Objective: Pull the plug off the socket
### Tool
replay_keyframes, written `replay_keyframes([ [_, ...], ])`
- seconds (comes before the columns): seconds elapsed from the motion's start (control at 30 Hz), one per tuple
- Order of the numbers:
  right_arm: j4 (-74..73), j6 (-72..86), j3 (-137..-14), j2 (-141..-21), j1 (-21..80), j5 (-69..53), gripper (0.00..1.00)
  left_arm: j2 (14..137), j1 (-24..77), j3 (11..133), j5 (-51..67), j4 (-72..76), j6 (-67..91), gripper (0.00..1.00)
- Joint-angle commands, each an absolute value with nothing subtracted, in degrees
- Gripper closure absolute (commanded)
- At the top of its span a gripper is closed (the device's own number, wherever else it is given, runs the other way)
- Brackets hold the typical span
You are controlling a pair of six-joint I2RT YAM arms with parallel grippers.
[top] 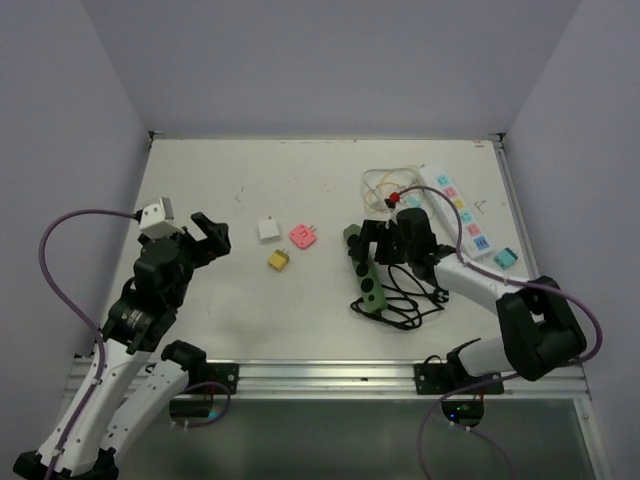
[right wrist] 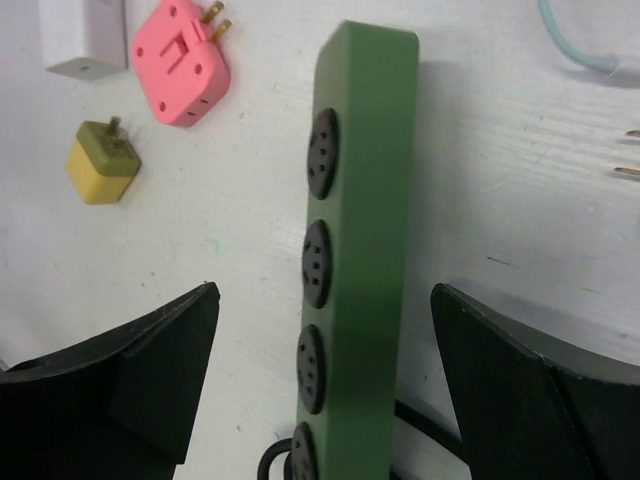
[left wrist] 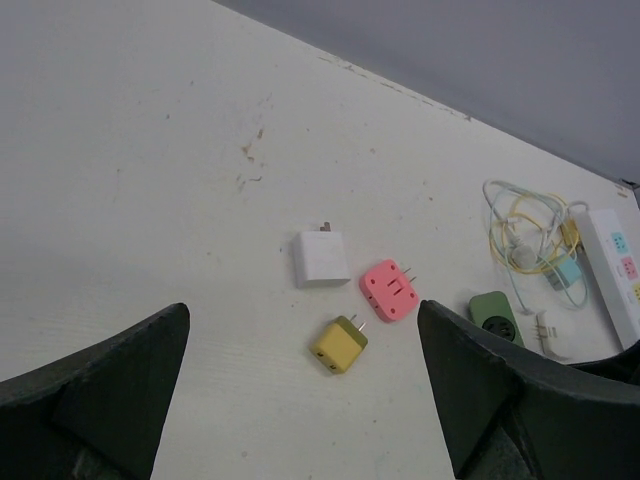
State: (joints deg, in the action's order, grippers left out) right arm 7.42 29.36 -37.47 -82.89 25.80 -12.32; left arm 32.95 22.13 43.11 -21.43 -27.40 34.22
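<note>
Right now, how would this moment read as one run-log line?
left gripper: open, empty | right gripper: open, over green power strip | yellow adapter, pink adapter, white adapter: loose on table

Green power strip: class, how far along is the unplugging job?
Looks done: the green plastic power strip shows empty sockets; the yellow adapter, pink adapter and white adapter lie loose nearby. In hand: nothing; left pincer and right pincer are open, the right straddling the strip. Left: apparently only withdrawing.
</note>
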Motion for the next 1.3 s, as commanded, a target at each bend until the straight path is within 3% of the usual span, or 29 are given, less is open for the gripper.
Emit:
replay_keyframes([
  [0.0,0.28,28.13,-41.22,-74.9,25.58,-7.92,0.08,30.59,21.8,45.44,-23.73,-30.14,30.68,0.0],
  [0.17,-10.77,26.72,-45.51,-64.01,25.66,-3.35,0.01,27.43,21.8,48.24,-24.61,-33.39,28.83,0.01],
  [0.77,-41.55,19.43,-63.63,-32.97,25.66,17.66,0.01,22.5,21.88,67.32,-30.23,-44.56,21.98,0.0],
  [1.27,-42.1,9.14,-57.57,-6.25,25.58,30.76,0.01,11.78,21.88,66.18,-40.95,-42.01,22.85,0.01],
])
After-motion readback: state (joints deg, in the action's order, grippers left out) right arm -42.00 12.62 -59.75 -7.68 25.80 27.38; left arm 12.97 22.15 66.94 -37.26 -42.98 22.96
